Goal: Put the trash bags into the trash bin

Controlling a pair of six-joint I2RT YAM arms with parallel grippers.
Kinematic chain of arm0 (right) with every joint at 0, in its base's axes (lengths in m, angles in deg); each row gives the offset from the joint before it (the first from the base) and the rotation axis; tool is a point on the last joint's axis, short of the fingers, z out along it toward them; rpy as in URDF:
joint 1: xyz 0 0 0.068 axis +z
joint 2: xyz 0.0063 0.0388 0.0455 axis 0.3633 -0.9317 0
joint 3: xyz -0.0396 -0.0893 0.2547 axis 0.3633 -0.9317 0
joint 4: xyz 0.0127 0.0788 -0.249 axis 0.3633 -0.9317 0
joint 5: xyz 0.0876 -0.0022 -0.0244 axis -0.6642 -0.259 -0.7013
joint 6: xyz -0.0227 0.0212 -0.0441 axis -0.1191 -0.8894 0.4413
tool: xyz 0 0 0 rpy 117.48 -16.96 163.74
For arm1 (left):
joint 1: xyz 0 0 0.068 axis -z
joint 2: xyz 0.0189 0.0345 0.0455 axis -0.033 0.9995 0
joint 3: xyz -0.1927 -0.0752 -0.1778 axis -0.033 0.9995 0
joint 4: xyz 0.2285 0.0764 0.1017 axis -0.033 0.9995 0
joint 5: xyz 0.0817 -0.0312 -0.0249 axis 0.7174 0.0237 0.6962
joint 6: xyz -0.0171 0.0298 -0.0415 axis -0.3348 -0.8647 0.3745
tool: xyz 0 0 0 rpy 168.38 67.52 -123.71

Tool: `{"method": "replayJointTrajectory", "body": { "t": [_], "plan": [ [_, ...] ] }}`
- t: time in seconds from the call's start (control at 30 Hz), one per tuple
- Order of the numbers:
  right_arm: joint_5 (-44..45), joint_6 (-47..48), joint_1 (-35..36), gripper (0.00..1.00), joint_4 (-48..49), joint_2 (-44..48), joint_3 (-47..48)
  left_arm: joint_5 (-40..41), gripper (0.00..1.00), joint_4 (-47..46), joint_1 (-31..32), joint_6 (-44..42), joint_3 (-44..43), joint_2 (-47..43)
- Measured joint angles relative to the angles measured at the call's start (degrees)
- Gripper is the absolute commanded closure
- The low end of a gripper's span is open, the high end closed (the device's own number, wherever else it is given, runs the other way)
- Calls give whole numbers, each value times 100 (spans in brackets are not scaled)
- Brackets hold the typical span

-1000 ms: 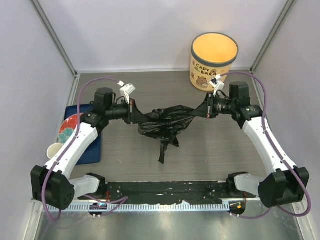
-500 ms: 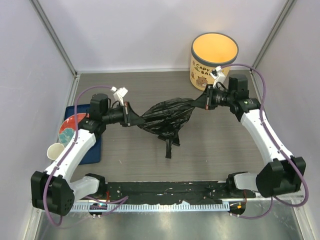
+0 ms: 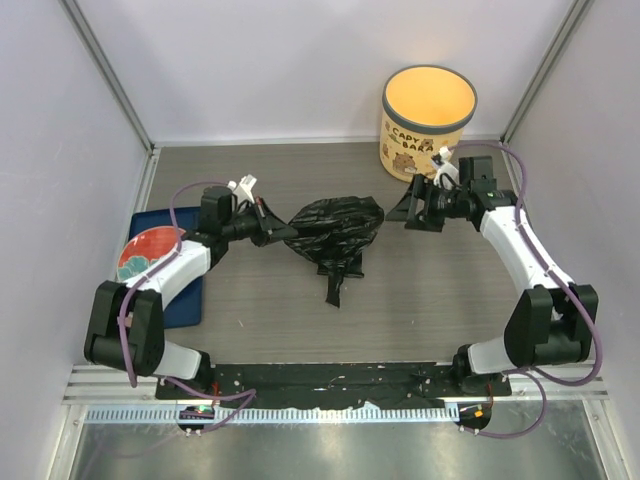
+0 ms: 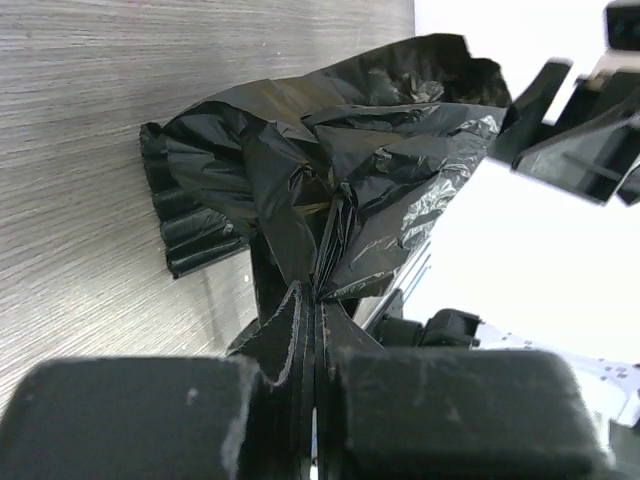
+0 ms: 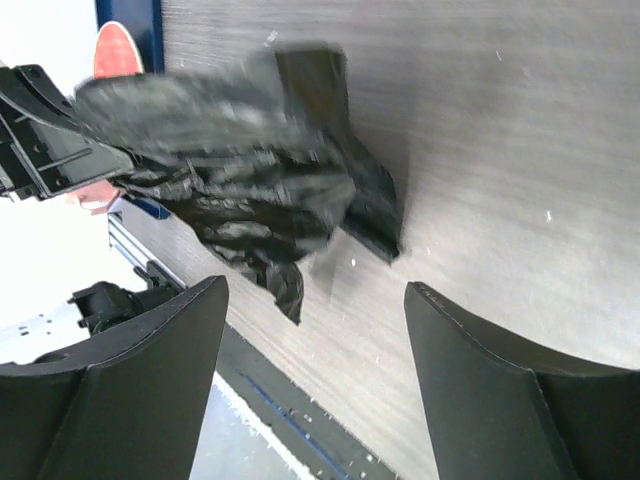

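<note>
A crumpled black trash bag hangs over the middle of the table, with a tail drooping toward the near side. My left gripper is shut on its left end; in the left wrist view the film bunches into the pinched fingertips of that gripper. My right gripper stands open just right of the bag, apart from it. The right wrist view shows the bag blurred beyond the wide jaws of that gripper, nothing between them. The cream trash bin stands upright at the back right, behind the right gripper.
A blue tray with a red plate lies at the left, under the left arm. Pale walls close in the table on three sides. A black strip runs along the near edge between the arm bases.
The right gripper has opened and let go of the bag's right end. The bag, stretched between both grippers before, has slumped toward the left gripper.
</note>
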Motion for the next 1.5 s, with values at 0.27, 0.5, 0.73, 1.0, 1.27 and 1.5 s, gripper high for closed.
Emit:
{"method": "replayJointTrajectory", "body": {
  "t": [0.27, 0.5, 0.73, 1.0, 1.27, 1.5],
  "plan": [
    [-114, -688, -103, 20, -278, 673, -1209, 66, 100, -741, -20, 682, 162, 315],
    [-48, -1720, 603, 22, 1403, 341, -1980, 44, 100, -1093, -24, 938, 186, 568],
    [66, -2406, 968, 35, 3163, -682, -1989, -31, 100, -1283, -31, 1069, 192, 708],
    [7, -2577, 1108, 89, 4269, -1637, -1989, -122, 100, -1316, -140, 1106, 192, 741],
    [-219, -2957, 1110, 99, 4653, -1545, -2028, -153, 26, -1217, -551, 953, 37, 1043],
    [-197, -3473, 1200, 99, 5062, -1080, -2081, -188, 17, -654, -1309, 404, 546, -219]
  ]
}}
